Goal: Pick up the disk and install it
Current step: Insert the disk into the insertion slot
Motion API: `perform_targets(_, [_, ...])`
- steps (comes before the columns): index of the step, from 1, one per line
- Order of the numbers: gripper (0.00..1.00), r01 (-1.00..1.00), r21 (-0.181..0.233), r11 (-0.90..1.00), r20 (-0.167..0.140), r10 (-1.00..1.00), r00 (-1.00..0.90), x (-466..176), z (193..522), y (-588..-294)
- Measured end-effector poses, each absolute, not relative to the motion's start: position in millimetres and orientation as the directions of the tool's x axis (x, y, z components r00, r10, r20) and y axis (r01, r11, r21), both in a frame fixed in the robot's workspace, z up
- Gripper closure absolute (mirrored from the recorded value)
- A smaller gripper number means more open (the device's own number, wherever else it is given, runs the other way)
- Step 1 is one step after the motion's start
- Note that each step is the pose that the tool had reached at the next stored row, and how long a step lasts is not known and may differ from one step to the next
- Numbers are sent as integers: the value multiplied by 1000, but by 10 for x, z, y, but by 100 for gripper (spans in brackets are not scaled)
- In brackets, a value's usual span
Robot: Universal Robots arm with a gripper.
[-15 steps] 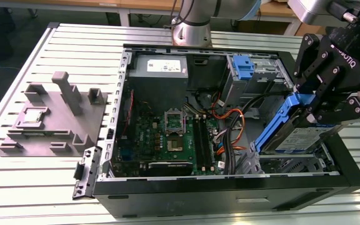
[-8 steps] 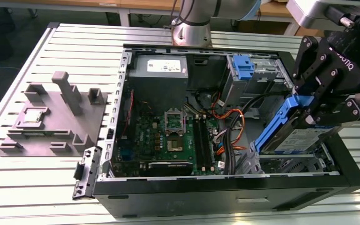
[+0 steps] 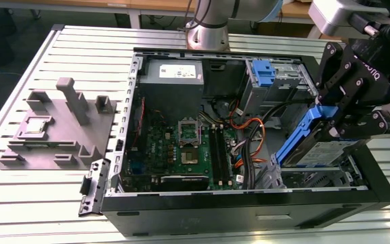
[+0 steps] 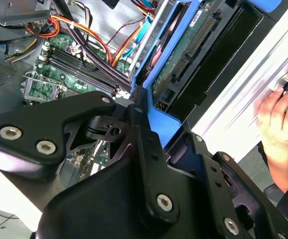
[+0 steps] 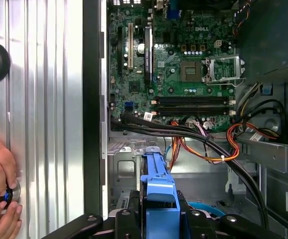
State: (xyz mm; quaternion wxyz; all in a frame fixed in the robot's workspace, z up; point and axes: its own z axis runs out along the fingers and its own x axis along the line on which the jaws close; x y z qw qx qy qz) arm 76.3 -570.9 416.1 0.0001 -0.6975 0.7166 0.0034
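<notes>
Disk (image 3: 319, 152) tilted over drive bay (image 3: 317, 179) of computer case (image 3: 249, 211); end effector (image 3: 337, 121) clamped on blue rail (image 3: 302, 133). Install step, by my judgement; seating needs rails square to bay guides.

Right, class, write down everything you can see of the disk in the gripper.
The disk is a flat silver metal rectangle with a blue-and-white label and blue plastic side rails; the second wrist view shows a green circuit board on its other face. It is tilted, its lower end inside the open computer case at the exterior view's right. The gripper is shut on its raised blue end.
</notes>
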Motion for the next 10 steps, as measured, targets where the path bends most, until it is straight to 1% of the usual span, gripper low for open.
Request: perform_targets(10, [64, -1000, 5, 27, -5, -1000, -27, 764, 4144, -5708])
